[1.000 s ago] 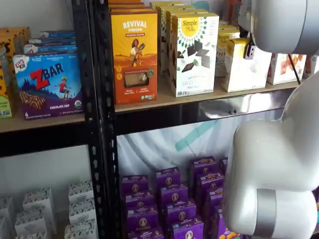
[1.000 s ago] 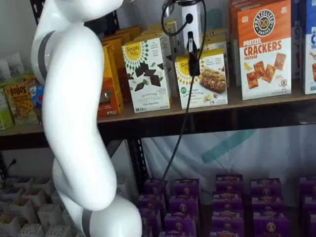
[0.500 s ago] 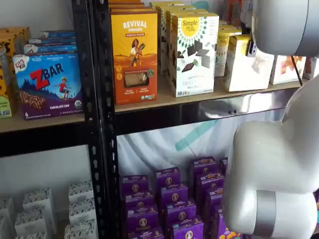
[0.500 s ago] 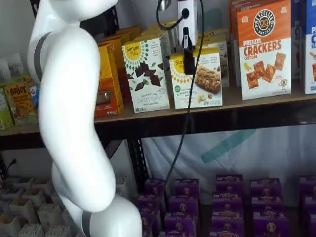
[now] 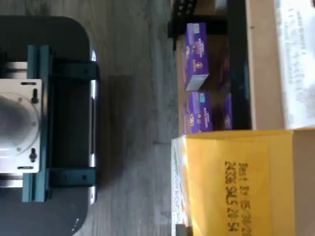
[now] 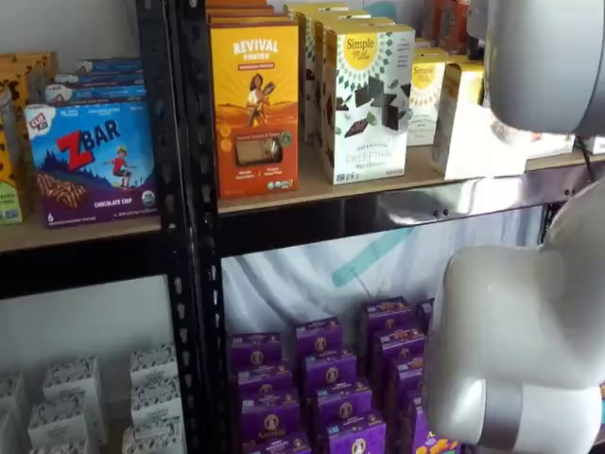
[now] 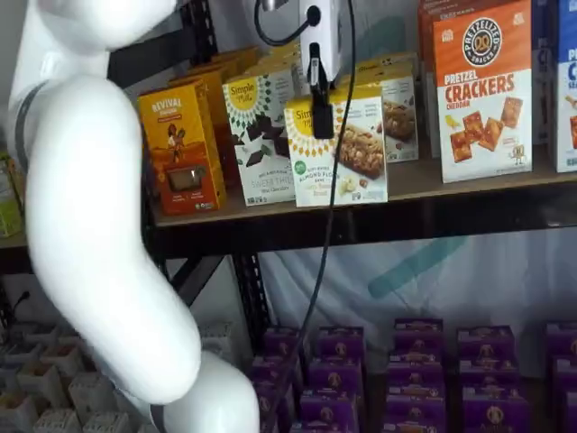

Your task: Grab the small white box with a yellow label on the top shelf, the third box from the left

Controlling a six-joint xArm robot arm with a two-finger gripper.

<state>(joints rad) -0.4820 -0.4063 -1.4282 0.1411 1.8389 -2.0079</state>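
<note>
Setting: black perforated metal rack against a pale wall with a teal streak. Nearest: the white robot arm (image 7: pixel 99 234). Above it: the claw (image 7: pixel 322 95), white body with black fingers, clenched on the top of the small white box (image 7: pixel 338 144), a short cream carton with a yellow sunburst label and a bar pictured on its face. The box hangs directly beneath the claw, at the front edge of the top shelf (image 7: pixel 433 180), a thin tan board with glossy black rail. Beside: tall white Simple Mills box (image 7: pixel 263 135) with dark chocolate squares. Beyond: white-and-orange pretzel cracker box (image 7: pixel 482 90).
</note>
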